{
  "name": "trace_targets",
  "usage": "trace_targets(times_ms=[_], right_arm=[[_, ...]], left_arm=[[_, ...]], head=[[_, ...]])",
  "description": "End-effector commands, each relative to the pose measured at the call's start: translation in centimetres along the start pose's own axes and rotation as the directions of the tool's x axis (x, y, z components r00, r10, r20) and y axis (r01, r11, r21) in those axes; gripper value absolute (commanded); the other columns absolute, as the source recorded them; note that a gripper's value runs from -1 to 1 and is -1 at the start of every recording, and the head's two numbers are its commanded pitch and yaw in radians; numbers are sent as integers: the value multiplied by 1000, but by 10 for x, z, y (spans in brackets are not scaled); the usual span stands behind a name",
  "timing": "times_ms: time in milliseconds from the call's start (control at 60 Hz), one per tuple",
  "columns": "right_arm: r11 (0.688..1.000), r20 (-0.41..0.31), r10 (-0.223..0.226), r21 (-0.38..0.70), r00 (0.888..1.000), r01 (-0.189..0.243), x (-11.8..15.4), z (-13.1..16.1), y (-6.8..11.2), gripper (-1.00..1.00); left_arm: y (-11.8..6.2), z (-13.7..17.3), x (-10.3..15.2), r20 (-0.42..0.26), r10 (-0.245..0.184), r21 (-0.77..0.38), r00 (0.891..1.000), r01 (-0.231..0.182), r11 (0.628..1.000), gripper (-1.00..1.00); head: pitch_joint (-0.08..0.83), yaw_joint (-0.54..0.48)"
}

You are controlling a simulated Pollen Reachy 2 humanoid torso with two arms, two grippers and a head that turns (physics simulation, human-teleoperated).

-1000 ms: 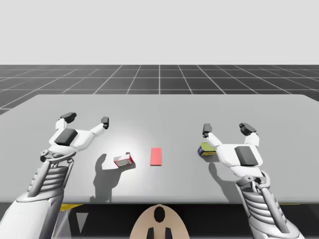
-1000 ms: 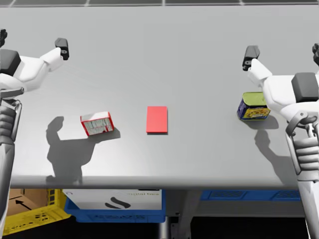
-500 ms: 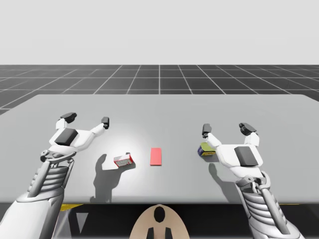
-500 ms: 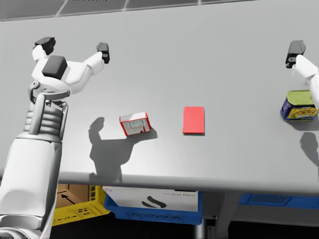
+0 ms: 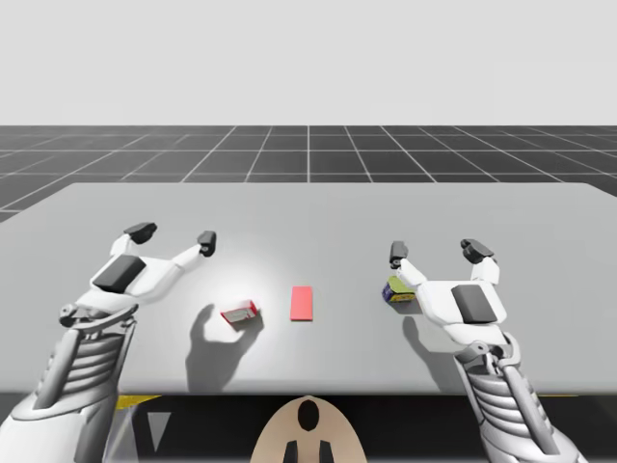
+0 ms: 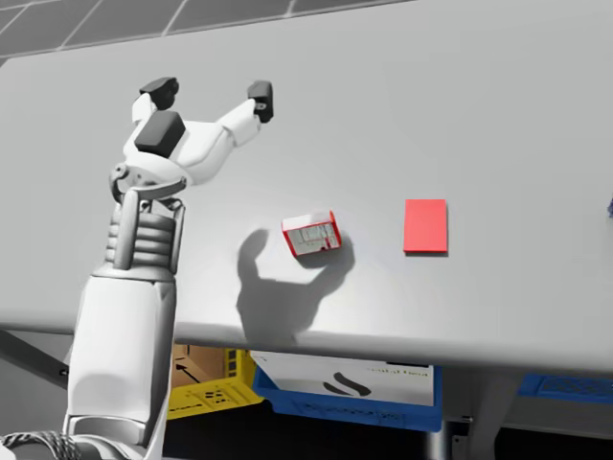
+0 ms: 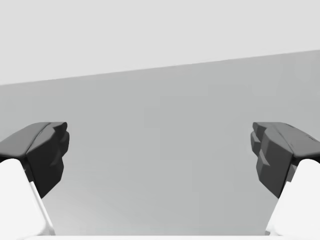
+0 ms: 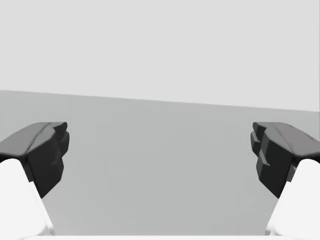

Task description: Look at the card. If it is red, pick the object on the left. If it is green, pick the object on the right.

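A red card (image 5: 303, 303) (image 6: 425, 226) lies flat at the table's middle. To its left sits a small red and white box (image 5: 238, 313) (image 6: 311, 234). On the card's right stands a yellow and blue can (image 5: 398, 289), close beside my right arm. My left gripper (image 5: 174, 237) (image 6: 211, 93) (image 7: 160, 160) hangs open above the table, behind and left of the box, nothing between its fingers. My right gripper (image 5: 434, 252) (image 8: 160, 160) is open too, just behind the can, holding nothing.
The grey table (image 5: 308, 212) stretches far behind both grippers. Under its front edge, the head view shows a blue bin (image 6: 345, 388) and a yellow crate (image 6: 206, 388).
My head has turned left, so the can has slid out of the head view. My left arm has moved slightly right toward the box. The right arm is still.
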Motion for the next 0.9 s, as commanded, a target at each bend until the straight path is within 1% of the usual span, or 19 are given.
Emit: trace_targets(times_ms=[17,100,133,200,233,283,300,317,400,450,500,533,583,650,667,717,767,850,900], right_arm=[[1000,-11,-22,-6,1000,22,-3,1,3,-1000],[1000,-12,-22,-7,1000,22,-4,0,4,-1000],[1000,-13,-22,-8,1000,22,-5,0,4,-1000],[1000,-14,-21,-8,1000,21,-5,0,4,-1000],[1000,-14,-20,-9,1000,20,-6,0,4,-1000],[1000,-14,-17,-9,1000,17,-6,0,5,-1000],[1000,-13,-15,-10,1000,15,-7,-1,5,-1000],[1000,-12,-14,-10,1000,14,-7,-1,5,-1000],[1000,-12,-13,-10,1000,13,-7,-1,5,-1000],[1000,-13,-12,-9,1000,11,-8,-1,5,-1000],[1000,-13,-10,-9,1000,10,-8,-2,5,-1000],[1000,-13,-9,-8,1000,9,-9,-2,5,-1000],[1000,-13,-8,-8,1000,8,-9,-2,5,-1000],[1000,-11,-9,-9,1000,9,-9,-2,5,-1000],[1000,-10,-9,-8,1000,9,-9,-2,5,-1000],[1000,-10,-9,-8,1000,9,-9,-2,5,-1000],[1000,-11,-8,-7,1000,8,-9,-2,5,-1000],[1000,-11,-6,-6,1000,6,-10,-2,5,-1000],[1000,-9,-2,-7,1000,2,-10,-2,6,-1000]], left_arm=[[-8,29,13,-25,90,-126,996,-92,988,-1000],[-8,49,15,-39,103,-188,994,-108,976,-1000],[-8,58,11,-60,122,-231,991,-132,964,-1000],[-8,68,1,-76,133,-274,988,-149,950,-1000],[-7,75,-9,-93,107,-294,990,-130,947,-1000],[-5,80,-17,-102,85,-298,991,-112,948,-1000],[-2,84,-24,-112,77,-297,991,-107,949,-1000],[-1,85,-27,-118,82,-299,990,-114,947,-1000],[6,94,-41,-161,94,-321,982,-142,936,-1000],[10,99,-52,-205,115,-340,972,-181,923,-1000],[11,101,-59,-221,116,-338,968,-188,922,-1000],[12,104,-69,-247,109,-328,963,-188,926,-1000],[11,105,-75,-265,117,-327,957,-203,923,-1000],[8,105,-86,-288,104,-320,952,-198,926,-1000],[7,104,-90,-302,107,-319,947,-206,925,-1000],[5,101,-95,-310,95,-314,946,-196,929,-1000],[2,97,-100,-327,87,-311,941,-194,930,-1000],[-4,87,-106,-341,37,-310,939,-150,939,-1000],[-7,83,-107,-350,33,-310,936,-149,939,-1000]], head=[[759,280],[758,283],[756,285],[757,288],[757,290],[758,293],[759,295],[760,295],[760,296],[760,294],[761,294],[760,294],[759,294],[757,296],[755,297],[755,298],[755,298],[754,297],[755,295]])
